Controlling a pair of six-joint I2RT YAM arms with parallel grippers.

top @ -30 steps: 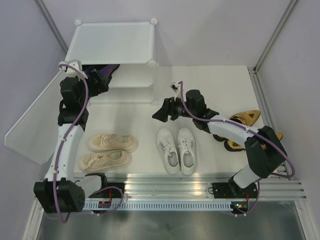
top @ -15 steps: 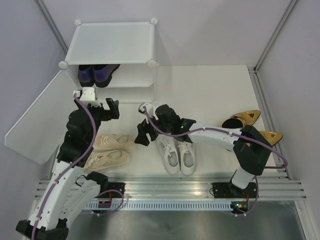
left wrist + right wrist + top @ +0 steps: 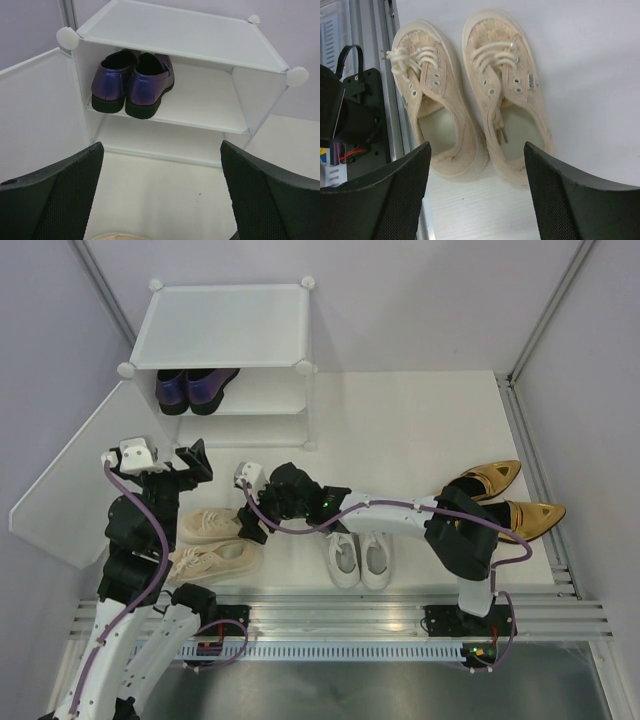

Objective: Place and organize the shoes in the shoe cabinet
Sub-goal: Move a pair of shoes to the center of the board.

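The shoe cabinet (image 3: 225, 325) stands at the back left with its door (image 3: 70, 480) swung open. A pair of purple loafers (image 3: 195, 388) (image 3: 132, 80) sits on the left of its inner shelf (image 3: 205, 107). My left gripper (image 3: 193, 462) (image 3: 160, 200) hangs open and empty in front of the cabinet. My right gripper (image 3: 250, 523) (image 3: 475, 195) is open just behind the heels of the beige sneakers (image 3: 215, 540) (image 3: 507, 100), touching neither. White sneakers (image 3: 360, 555) lie at the middle front, and gold heels (image 3: 505, 498) at the right.
The right arm (image 3: 390, 512) stretches low across the table, over the toes of the white sneakers. A metal rail (image 3: 340, 615) (image 3: 390, 125) with the arm bases runs along the near edge. Grey walls close in both sides.
My left arm has drawn back out of the cabinet towards the front left, leaving the loafers on the shelf. My right arm has swung left, from above the white sneakers to the beige pair.
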